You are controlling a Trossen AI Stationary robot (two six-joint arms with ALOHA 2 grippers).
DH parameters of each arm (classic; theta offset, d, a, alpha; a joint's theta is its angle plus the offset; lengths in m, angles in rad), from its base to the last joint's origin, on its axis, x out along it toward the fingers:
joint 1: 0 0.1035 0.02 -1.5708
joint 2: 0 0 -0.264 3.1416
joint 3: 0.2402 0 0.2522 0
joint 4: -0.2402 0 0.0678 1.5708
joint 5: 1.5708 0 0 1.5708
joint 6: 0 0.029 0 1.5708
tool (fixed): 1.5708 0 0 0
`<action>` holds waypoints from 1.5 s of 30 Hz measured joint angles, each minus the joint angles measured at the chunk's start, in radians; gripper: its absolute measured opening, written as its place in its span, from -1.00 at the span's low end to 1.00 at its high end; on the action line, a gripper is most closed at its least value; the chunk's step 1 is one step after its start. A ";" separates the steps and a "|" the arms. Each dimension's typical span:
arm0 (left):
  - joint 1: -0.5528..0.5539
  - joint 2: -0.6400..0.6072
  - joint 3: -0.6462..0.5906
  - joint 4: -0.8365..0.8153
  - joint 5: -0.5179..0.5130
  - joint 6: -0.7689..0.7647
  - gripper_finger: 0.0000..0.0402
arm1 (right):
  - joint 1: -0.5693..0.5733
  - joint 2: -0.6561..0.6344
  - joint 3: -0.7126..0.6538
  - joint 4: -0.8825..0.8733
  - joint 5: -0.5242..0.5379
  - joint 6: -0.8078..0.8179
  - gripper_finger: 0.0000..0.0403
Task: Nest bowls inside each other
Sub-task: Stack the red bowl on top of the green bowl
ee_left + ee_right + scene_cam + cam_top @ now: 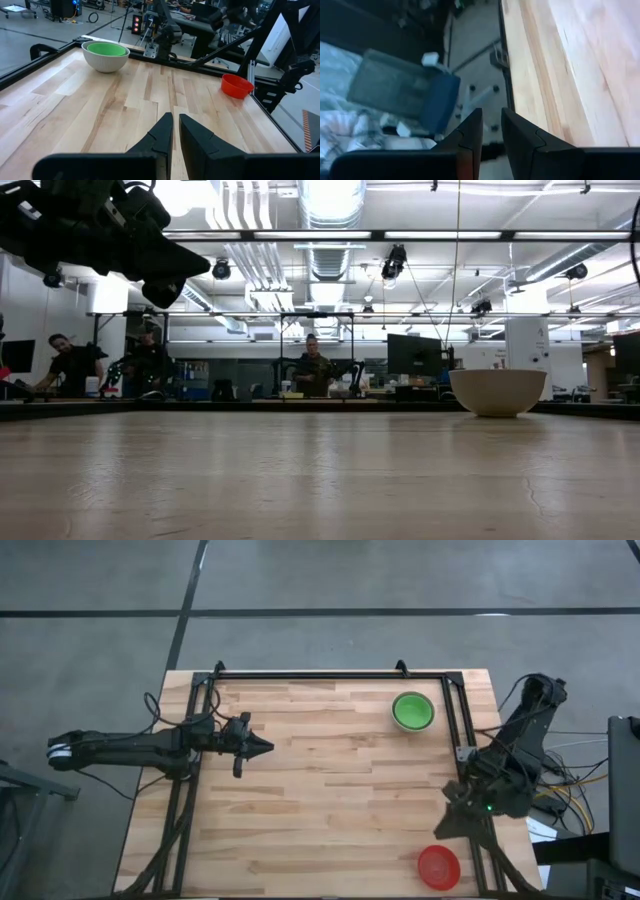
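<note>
A bright green bowl [412, 709] sits nested inside a pale grey-white bowl [106, 61], which rests on its base at the table's far right. A red bowl [439, 867] rests upright on its base near the table's near right corner. My left gripper [265, 747] hovers shut over the table's left middle, pointing toward the right, with both bowl groups ahead of it in its wrist view. My right gripper [438, 832] hangs above the table's right edge, just short of the red bowl. Its fingers [472, 125] stand slightly apart with nothing between them.
A black frame rail [330, 673] runs along the table's far edge and down both sides [470, 740]. Bare wood spans the table's middle [330, 790]. Beyond the right edge stand a chair [405, 95] and cables. People sit in the room behind the table [312, 370].
</note>
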 joint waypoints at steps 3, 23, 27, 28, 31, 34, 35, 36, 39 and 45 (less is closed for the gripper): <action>0.000 0.000 0.000 0.000 0.000 0.000 -0.83 | 0.090 0.001 0.000 -0.064 0.038 0.059 -0.66; 0.000 0.000 0.000 0.000 0.000 0.000 -0.83 | 0.197 0.163 0.000 -0.044 0.061 0.222 -0.66; 0.000 0.000 0.000 0.000 0.000 0.000 -0.83 | 0.193 0.162 0.000 -0.040 0.032 0.152 -0.66; 0.000 0.000 0.000 0.000 0.000 0.000 -0.83 | 0.193 0.157 0.000 -0.040 0.028 0.150 -0.66; 0.000 0.000 0.000 0.000 0.000 0.000 -0.83 | 0.193 0.139 0.000 -0.055 0.017 0.150 -0.66; 0.000 0.000 0.000 0.000 0.000 0.000 -0.83 | 0.193 0.123 0.000 -0.100 0.016 0.157 -0.66; 0.000 0.000 0.000 0.000 0.000 0.000 -0.83 | 0.193 0.118 0.000 -0.123 0.017 0.175 -0.66; 0.000 0.000 0.000 0.000 0.000 0.000 -0.83 | 0.193 0.117 0.000 -0.146 0.017 0.193 -0.66; 0.000 0.000 0.000 0.000 0.000 0.000 -0.83 | 0.193 0.122 0.001 -0.237 0.016 0.242 -0.66; 0.000 0.000 0.000 0.000 0.000 0.000 -0.83 | 0.193 0.126 0.000 -0.398 -0.062 0.364 -0.66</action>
